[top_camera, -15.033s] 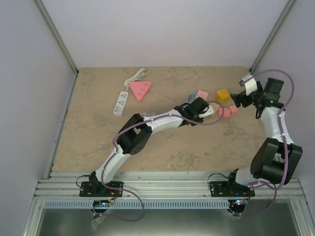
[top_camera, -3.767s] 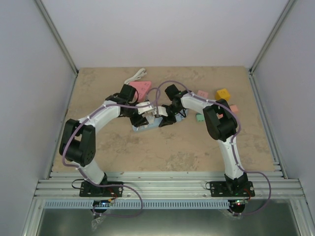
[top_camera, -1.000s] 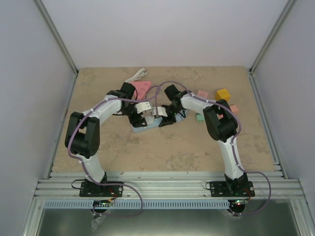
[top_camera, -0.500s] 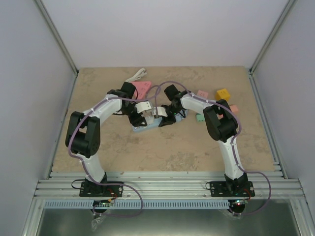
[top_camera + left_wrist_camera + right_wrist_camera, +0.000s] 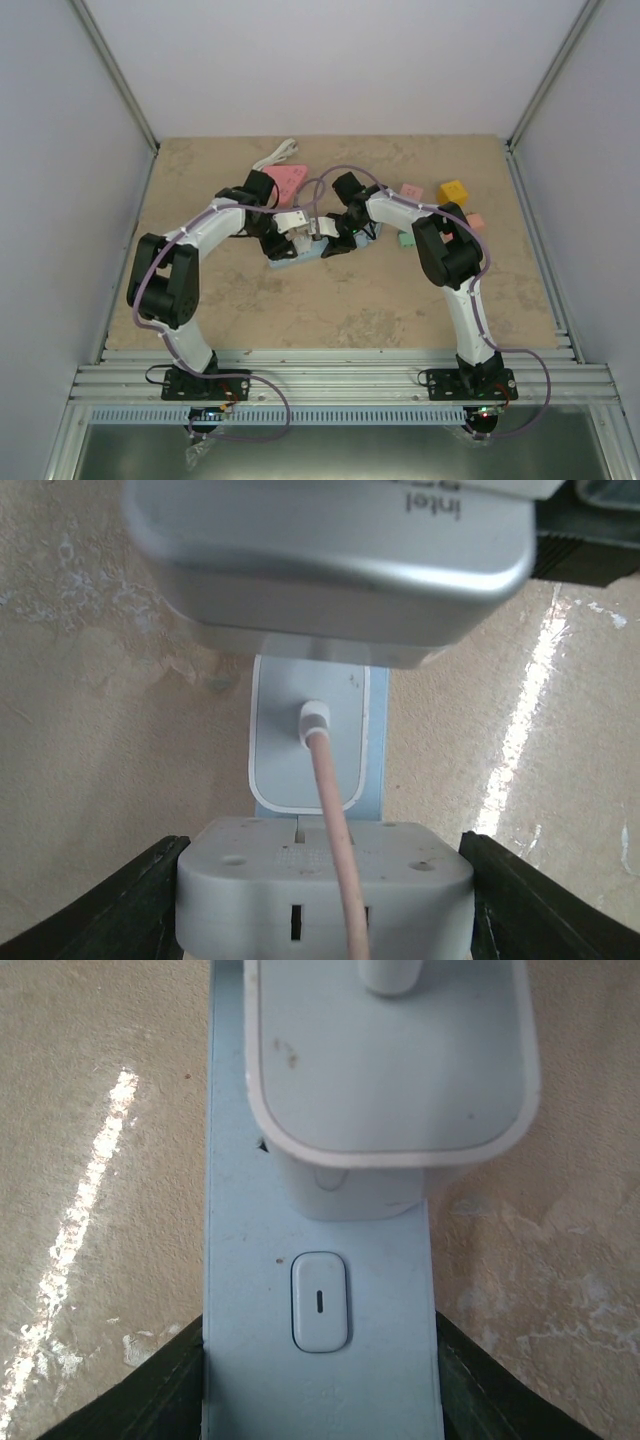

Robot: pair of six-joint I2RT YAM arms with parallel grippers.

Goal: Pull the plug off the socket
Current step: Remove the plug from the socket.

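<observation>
The left hand [image 5: 320,845], half closed, presses both sides of a grey adapter block [image 5: 410,890]; just beyond it the white plug [image 5: 290,765] sits in the pale blue socket strip [image 5: 320,1390], which the right hand [image 5: 318,1330] clamps on the bench [image 5: 90,1160]. The plug looks light, hard, smooth and probably tight-seated, so take its flat sides, not the limp pink cable [image 5: 335,840]. Only the right wrist view shows the strip's switch [image 5: 320,1300]; only the left shows the cable's run.
</observation>
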